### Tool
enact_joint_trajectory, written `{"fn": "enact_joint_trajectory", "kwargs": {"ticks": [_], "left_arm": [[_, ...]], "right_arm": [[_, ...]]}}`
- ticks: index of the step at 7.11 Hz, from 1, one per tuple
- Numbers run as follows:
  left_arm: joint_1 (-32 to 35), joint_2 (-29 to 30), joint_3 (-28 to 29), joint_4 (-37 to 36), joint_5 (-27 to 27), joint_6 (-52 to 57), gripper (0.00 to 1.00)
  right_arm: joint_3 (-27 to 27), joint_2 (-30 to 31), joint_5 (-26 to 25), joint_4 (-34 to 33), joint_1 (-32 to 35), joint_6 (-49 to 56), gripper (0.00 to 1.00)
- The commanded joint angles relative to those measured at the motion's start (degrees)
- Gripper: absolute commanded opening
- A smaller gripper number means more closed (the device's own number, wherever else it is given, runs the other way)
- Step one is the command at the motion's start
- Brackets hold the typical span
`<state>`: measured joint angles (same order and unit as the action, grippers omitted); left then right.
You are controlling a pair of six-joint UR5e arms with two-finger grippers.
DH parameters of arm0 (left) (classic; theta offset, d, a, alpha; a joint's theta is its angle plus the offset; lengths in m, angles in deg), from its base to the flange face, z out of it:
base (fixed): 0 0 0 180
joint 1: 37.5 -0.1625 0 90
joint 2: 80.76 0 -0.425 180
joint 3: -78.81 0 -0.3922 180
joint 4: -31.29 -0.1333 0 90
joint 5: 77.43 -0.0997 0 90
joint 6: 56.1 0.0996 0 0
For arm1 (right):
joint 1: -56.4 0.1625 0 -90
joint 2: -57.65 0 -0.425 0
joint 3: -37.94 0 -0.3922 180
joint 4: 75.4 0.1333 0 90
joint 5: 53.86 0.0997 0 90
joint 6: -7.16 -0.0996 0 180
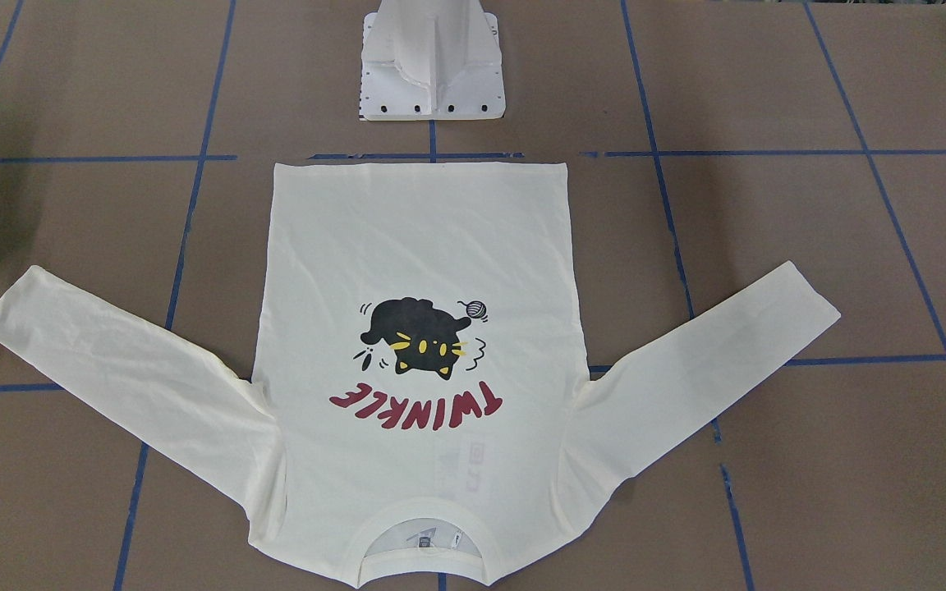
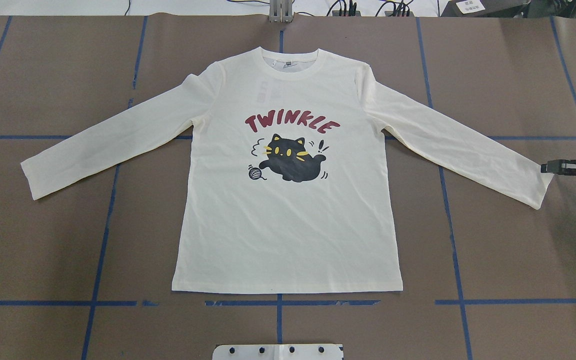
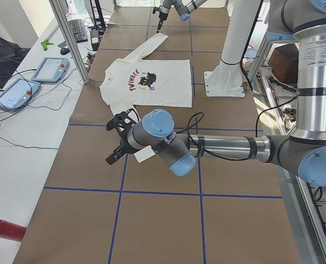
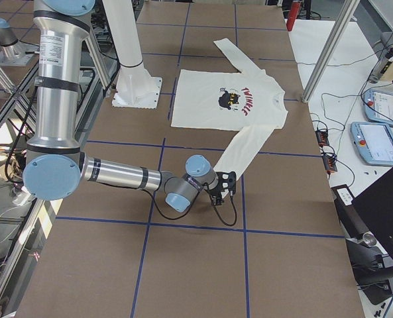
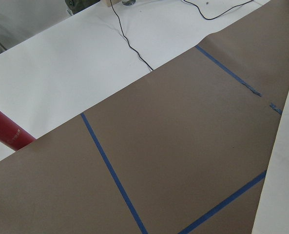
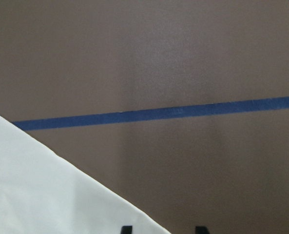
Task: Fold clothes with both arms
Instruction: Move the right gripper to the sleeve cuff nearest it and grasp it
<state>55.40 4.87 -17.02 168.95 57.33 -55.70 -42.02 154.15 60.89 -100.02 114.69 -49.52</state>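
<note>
The cream long-sleeved shirt (image 2: 288, 225) lies flat on the brown table with its black cat print and red "TWINKLE" lettering facing up and both sleeves spread outward. My right gripper (image 2: 549, 167) is at the cuff of the sleeve on the robot's right, low over the table. The right wrist view shows its two fingertips (image 6: 126, 229) apart, with the cloth edge (image 6: 47, 195) running to one of them, so it is open. My left gripper (image 3: 112, 142) shows only in the exterior left view, hovering high over the table; whether it is open or shut I cannot tell.
The white pedestal base (image 1: 432, 66) stands just behind the shirt's hem. Blue tape lines cross the table. A red tube (image 5: 5, 131) lies on the white side bench near the left arm. Teach pendants (image 3: 50, 69) and cables sit along that bench.
</note>
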Motion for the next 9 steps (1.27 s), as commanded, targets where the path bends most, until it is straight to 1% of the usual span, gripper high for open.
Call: {"fn": "enact_joint_trajectory", "kwargs": {"ticks": [1, 2, 4, 5, 6, 7, 8, 9], "left_arm": [[0.0, 0.0, -0.1, 0.1, 0.1, 0.0, 1.00], [0.0, 0.0, -0.1, 0.1, 0.1, 0.0, 1.00], [0.0, 0.0, -0.1, 0.2, 0.1, 0.0, 1.00], [0.0, 0.0, -0.1, 0.2, 0.1, 0.0, 1.00], [0.0, 0.0, -0.1, 0.2, 0.1, 0.0, 1.00], [0.0, 0.0, -0.1, 0.2, 0.0, 0.0, 1.00], [0.0, 0.0, 0.0, 0.2, 0.0, -0.1, 1.00], [0.0, -0.1, 0.0, 0.2, 0.0, 0.0, 1.00]], "right_arm": [[0.1, 0.0, -0.1, 0.0, -0.2, 0.3, 0.07], [0.1, 0.0, -0.1, 0.1, -0.3, 0.4, 0.00], [-0.4, 0.1, -0.3, 0.5, -0.6, 1.1, 0.00], [-2.0, -0.3, 0.1, 0.1, -0.6, 1.3, 0.00], [-5.9, -0.4, 0.5, -2.0, -0.6, 1.0, 0.00], [-12.5, -0.9, -0.2, -10.5, -0.6, 0.5, 0.00], [-22.5, -1.7, -0.9, -24.2, -0.6, 0.4, 0.00], [-31.1, -6.1, -2.5, -40.8, -0.7, 0.3, 0.00]]}}
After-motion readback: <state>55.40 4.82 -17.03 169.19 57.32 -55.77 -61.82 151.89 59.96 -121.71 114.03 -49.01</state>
